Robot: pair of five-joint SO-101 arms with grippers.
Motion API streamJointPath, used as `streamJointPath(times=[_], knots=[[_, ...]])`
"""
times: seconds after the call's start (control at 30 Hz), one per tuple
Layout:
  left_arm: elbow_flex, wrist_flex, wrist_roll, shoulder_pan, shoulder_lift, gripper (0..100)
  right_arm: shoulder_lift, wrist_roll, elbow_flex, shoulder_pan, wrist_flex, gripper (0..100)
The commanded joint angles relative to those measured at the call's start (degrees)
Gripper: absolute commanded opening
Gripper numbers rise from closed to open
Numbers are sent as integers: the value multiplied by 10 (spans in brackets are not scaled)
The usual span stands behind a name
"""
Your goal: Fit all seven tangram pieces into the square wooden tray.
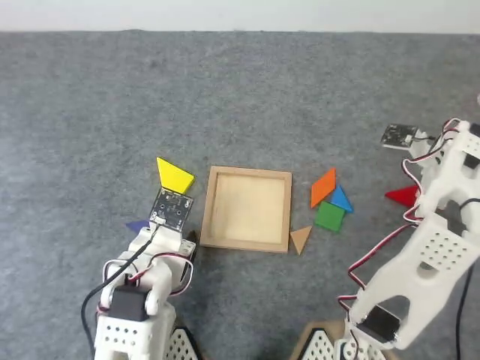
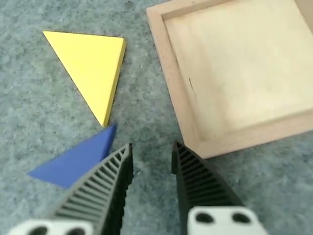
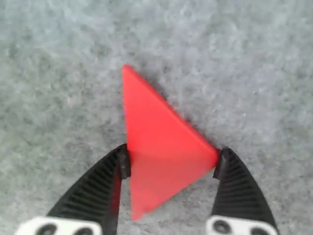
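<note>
Grey felt covers the table, with a pale wall behind. The square wooden tray (image 1: 208,210) sits at centre with nothing in it. I count all seven pieces outside it.

Left of the tray:
- yellow triangle (image 2: 90,66)
- dark blue triangle (image 2: 73,159), its tip just beside the yellow one's tip

Right of the tray, in a cluster:
- orange parallelogram (image 1: 323,187)
- light blue triangle (image 1: 341,199)
- green square (image 1: 329,216)
- tan triangle (image 1: 300,239), near the tray's corner

The red triangle (image 3: 156,147) lies further right, apart from the cluster.

The right pincer (image 3: 171,156) is pinching the red triangle. One pad sits on a straight edge and the other on a corner. The left pincer (image 2: 151,149) is spread with a narrow gap and holds nothing. It is low over the felt between the dark blue triangle and the tray's near corner.

Risks, in my judgement:
1. The corner-to-edge grip is poor, so under squeeze the red triangle could pivot or squirt out.
2. The piece is thin and the felt is soft, so it may come up tilted or snag.
3. The direct path to the tray crosses the cluster, and a low carry would scatter it.
4. The left pincer is close to the tray's corner, and a careless move there would shove the tray.
5. Taking the dark blue triangle could drag the yellow one along.
</note>
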Motion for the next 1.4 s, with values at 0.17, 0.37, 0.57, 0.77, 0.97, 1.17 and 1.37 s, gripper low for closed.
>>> streamJointPath(times=[0.17,0.37,0.57,0.77,0.97,1.17,1.37], knots=[[-4,0,-6,-1,-11,137,-13,-79,-23,-6,5,121],[-4,0,-6,-1,-11,137,-13,-143,-103,-13,59,121],[-4,0,-6,-1,-11,137,-13,-181,-153,-26,126,120],[-4,0,-6,-1,-11,137,-12,-220,-196,-51,153,121],[-4,0,-6,-1,-11,137,-7,-154,-205,-42,147,177],[-4,0,-6,-1,-11,137,-2,-85,-204,-29,147,358],[-4,0,-6,-1,-11,137,64,-74,-205,-19,121,368]])
